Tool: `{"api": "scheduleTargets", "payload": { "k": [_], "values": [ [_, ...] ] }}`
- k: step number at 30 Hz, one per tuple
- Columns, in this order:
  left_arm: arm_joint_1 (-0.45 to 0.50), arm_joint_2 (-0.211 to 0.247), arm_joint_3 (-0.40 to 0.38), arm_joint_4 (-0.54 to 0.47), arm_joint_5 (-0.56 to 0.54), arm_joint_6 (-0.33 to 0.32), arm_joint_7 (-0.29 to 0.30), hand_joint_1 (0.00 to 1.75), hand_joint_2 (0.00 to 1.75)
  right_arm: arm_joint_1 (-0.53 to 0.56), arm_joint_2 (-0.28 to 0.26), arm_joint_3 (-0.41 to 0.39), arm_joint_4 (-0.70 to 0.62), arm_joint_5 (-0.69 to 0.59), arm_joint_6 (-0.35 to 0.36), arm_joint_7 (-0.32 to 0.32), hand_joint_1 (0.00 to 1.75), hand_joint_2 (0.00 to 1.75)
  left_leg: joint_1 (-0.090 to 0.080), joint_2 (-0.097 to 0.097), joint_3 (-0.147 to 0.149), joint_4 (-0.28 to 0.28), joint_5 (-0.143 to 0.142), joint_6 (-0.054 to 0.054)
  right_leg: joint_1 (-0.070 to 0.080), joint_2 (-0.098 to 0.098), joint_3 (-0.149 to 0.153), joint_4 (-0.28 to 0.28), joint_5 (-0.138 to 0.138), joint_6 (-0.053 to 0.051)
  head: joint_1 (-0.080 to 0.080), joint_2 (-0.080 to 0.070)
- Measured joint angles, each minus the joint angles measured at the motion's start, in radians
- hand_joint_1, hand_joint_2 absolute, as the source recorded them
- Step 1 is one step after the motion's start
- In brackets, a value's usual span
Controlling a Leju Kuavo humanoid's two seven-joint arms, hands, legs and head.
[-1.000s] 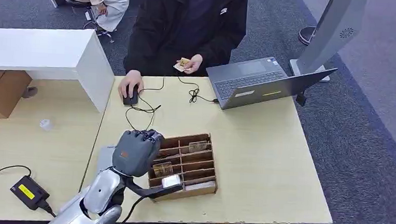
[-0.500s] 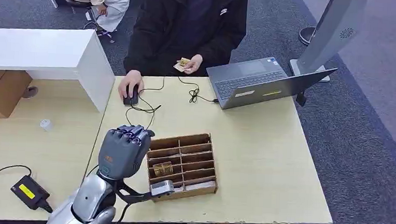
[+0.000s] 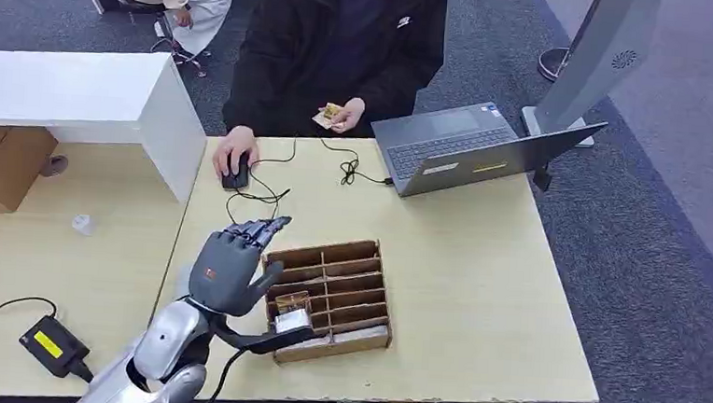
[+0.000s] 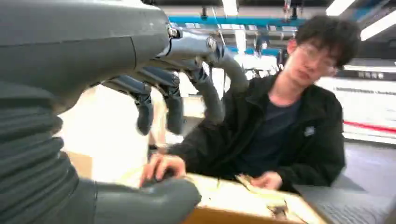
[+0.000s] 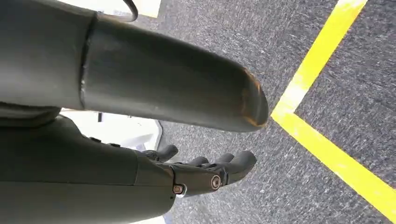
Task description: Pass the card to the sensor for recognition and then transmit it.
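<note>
My left hand [image 3: 230, 269] hovers over the left edge of the wooden slotted card box [image 3: 357, 335], fingers spread and pointing toward the person, holding nothing. The left wrist view shows the same hand [image 4: 154, 79] with its fingers [image 4: 210, 93] apart and an empty palm. A patterned card sits in the box, in the left column. A small black device with a yellow label [image 3: 48, 343] lies on the left table. My right hand [image 5: 187, 179] hangs empty over the floor, fingers loosely extended.
A person in black sits across the table, one hand on a mouse [image 3: 235, 172], the other holding cards [image 3: 331, 116]. An open laptop [image 3: 468, 148] stands at the far right, cables [image 3: 260, 196] trail beyond the box, and a white raised counter [image 3: 79, 96] borders the left.
My left hand drew back slightly to the left of the box, then uncurled; its fingers, curled a second ago, are now spread and extended.
</note>
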Motion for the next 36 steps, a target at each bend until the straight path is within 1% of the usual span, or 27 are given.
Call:
{"api": "scheduleTargets", "payload": {
  "k": [3, 8, 18, 30, 34, 36],
  "values": [
    [-0.002, 0.007, -0.015, 0.000, 0.061, -0.023, -0.030, 0.00, 1.75, 0.000, 0.000, 0.000, 0.000, 0.000, 0.001, -0.001, 0.00, 0.00, 0.000, 0.000, 0.000, 0.000, 0.000, 0.000, 0.000, 0.000, 0.000, 0.000, 0.000, 0.000, 0.000, 0.000],
    [-0.007, 0.018, -0.036, -0.008, 0.112, -0.048, -0.055, 0.00, 1.75, 0.000, 0.000, 0.000, 0.000, 0.000, 0.002, -0.002, 0.00, 0.00, 0.000, 0.000, 0.000, 0.000, 0.000, 0.000, 0.000, 0.000, 0.000, 0.000, 0.000, 0.000, 0.000, 0.000],
    [-0.008, 0.038, -0.055, -0.021, 0.154, -0.070, -0.074, 0.00, 1.75, 0.000, 0.000, 0.000, 0.000, 0.009, 0.003, -0.002, 0.00, 0.00, 0.000, 0.000, 0.000, 0.000, 0.000, 0.000, 0.000, 0.000, 0.000, 0.000, 0.000, 0.000, 0.000, 0.000],
    [-0.008, 0.045, -0.061, -0.027, 0.157, -0.072, -0.075, 0.00, 1.75, 0.000, 0.000, 0.000, 0.000, 0.009, 0.005, -0.005, 0.00, 0.00, 0.000, 0.000, 0.000, 0.000, 0.000, 0.000, 0.000, 0.000, 0.000, 0.000, 0.000, 0.000, 0.000, 0.000],
    [-0.008, 0.048, -0.063, -0.027, 0.162, -0.098, -0.077, 0.00, 1.75, 0.000, 0.000, 0.000, 0.000, 0.010, 0.005, -0.010, 0.00, 0.00, 0.000, 0.000, 0.000, 0.000, 0.000, 0.000, 0.000, 0.000, 0.000, 0.000, 0.000, 0.000, 0.000, 0.000],
    [-0.010, 0.054, -0.064, -0.027, 0.164, -0.146, -0.068, 0.00, 1.75, 0.000, 0.000, 0.000, 0.000, 0.010, 0.006, -0.011, 0.00, 0.00, 0.000, 0.000, 0.000, 0.000, 0.000, 0.000, 0.000, 0.000, 0.000, 0.000, 0.000, 0.000, 0.000, 0.000]
  ]
}}
